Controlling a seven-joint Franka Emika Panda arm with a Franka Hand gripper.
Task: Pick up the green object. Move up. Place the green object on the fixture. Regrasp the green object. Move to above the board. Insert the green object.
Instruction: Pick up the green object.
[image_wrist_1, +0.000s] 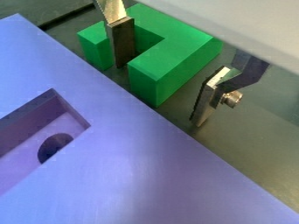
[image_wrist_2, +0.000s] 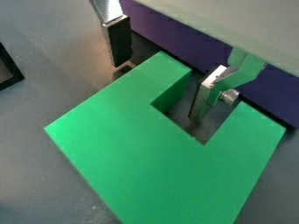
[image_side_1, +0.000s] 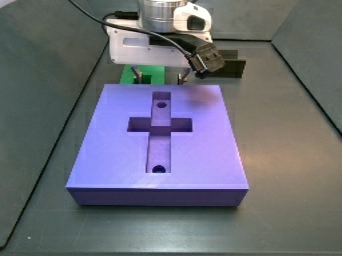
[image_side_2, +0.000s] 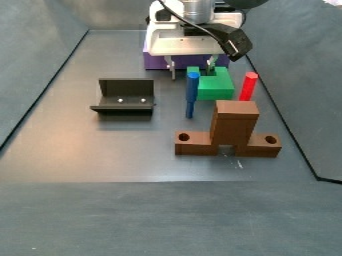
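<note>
In a side view, the gripper (image_side_1: 158, 72) hides part of the small bright green plastic piece (image_side_1: 130, 74). We cannot tell contact. The large lavender-purple slab (image_side_2: 158, 62) sits mostly behind the arm.

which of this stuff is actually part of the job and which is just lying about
Part of the job: green object, with the open gripper low over it, fingers astride one of its arms; board; fixture.

Lying about: orange-brown upright block; red peg; blue peg.
</note>
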